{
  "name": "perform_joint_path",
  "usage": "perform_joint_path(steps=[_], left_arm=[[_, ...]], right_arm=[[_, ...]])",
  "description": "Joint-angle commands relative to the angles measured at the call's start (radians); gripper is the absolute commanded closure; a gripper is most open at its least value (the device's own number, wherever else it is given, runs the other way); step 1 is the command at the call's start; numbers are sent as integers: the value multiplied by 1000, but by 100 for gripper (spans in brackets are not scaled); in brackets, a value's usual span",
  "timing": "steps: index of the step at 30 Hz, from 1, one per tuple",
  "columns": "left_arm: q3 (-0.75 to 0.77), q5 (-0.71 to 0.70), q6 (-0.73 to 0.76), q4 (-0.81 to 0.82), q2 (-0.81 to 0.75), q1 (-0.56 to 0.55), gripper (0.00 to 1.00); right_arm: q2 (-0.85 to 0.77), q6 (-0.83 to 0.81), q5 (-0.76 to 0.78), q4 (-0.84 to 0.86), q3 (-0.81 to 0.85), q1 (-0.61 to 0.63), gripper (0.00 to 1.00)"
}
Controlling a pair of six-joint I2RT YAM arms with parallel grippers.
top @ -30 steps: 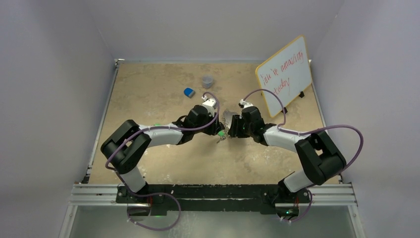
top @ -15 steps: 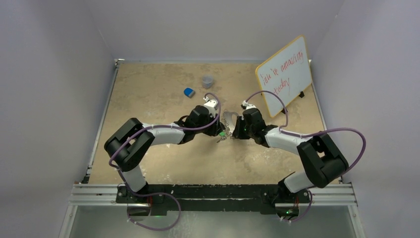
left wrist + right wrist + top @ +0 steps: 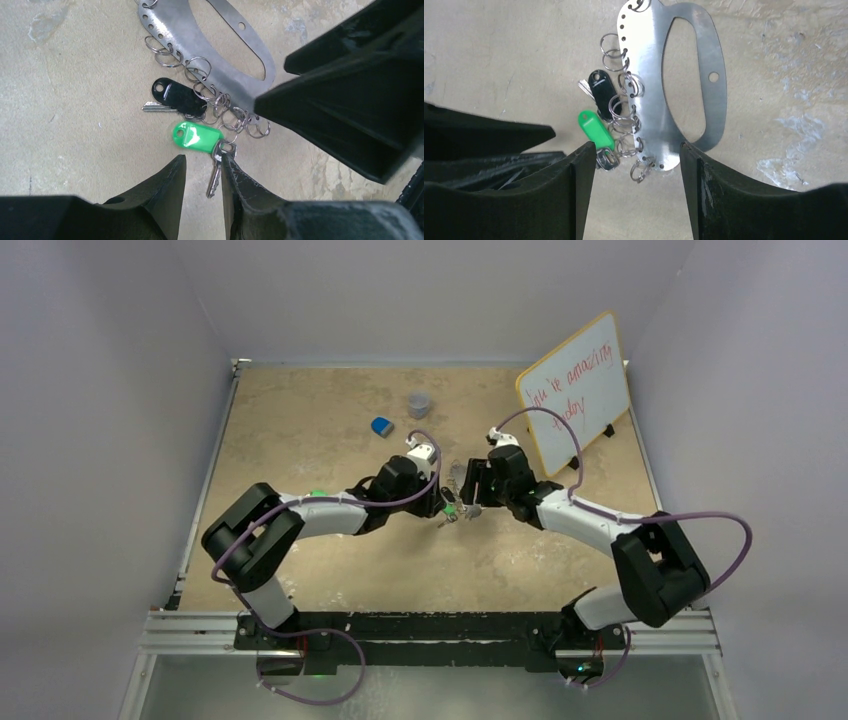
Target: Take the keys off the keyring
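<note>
The keyring — a flat metal plate with a row of split rings along 1 edge — lies on the table between the 2 arms. Both keys hang from it: the green-tagged key at the ring next to the end one and the black-tagged key a few rings further up. The left gripper has its fingers a narrow gap apart, with the green-tagged key's blade lying on the table below them, not pinched. The right gripper stands wide apart astride the plate's near end, holding nothing. The main risk is the unrestrained plate: if the left fingers close on the key and pull, the whole keyring probably slides with the key rather than the ring giving way. The blade is thin and flat on the table, so the fingers may skate over it or catch the green tag instead. The grippers are crowded together, so a collision is possible too — and neighbouring rings could tangle.
</note>
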Motion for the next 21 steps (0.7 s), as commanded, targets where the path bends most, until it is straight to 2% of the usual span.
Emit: perform_joint_path(steps=[1, 13, 21], left_arm=[[-24, -16, -6, 20, -77, -3, 69], [-40, -28, 0, 10, -107, -3, 69], [-41, -30, 0, 8, -115, -3, 69]], right_arm=[[52, 13, 69, -38, 74, 32, 35], [145, 27, 126, -62, 101, 72, 33], [117, 29, 158, -103, 86, 77, 32]])
